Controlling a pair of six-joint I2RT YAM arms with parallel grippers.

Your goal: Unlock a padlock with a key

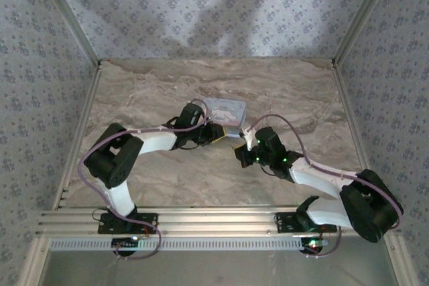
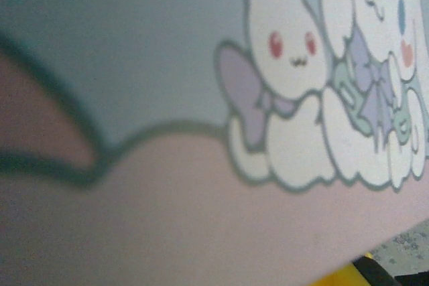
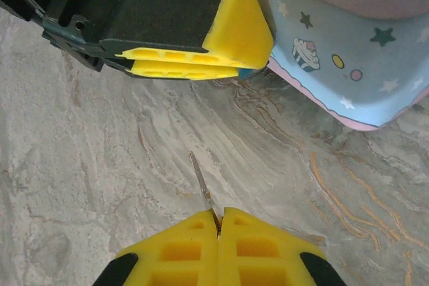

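Right hand (image 3: 218, 213): closed tight on the key, its yellow fingers pressed together, low over the desk near the middle.
Key (image 3: 201, 180): a thin metal blade sticking out from between the right fingers. It aims toward the left hand, with the tip clear of it and above bare desk.
Desk (image 3: 94, 165): grey-beige marble pattern.
Left hand (image 3: 241, 63): narrow, with only a slim gap between the two yellow fingers, and the tips just beside the tin's near corner. I cannot tell whether they grip anything.
Padlock (image 3: 246, 72): probably the small blue speck at the left fingertips, between them and the tin's lower edge. It is mostly hidden, so I am not sure.
Tin (image 3: 348, 65): light blue, with stars and a cupcake on its wall and a pink rim. It lies around the middle of the desk, on the far side of both hands.
Lid, left wrist view: very close and blurred, with a white cartoon rabbit (image 2: 288, 51) on it.
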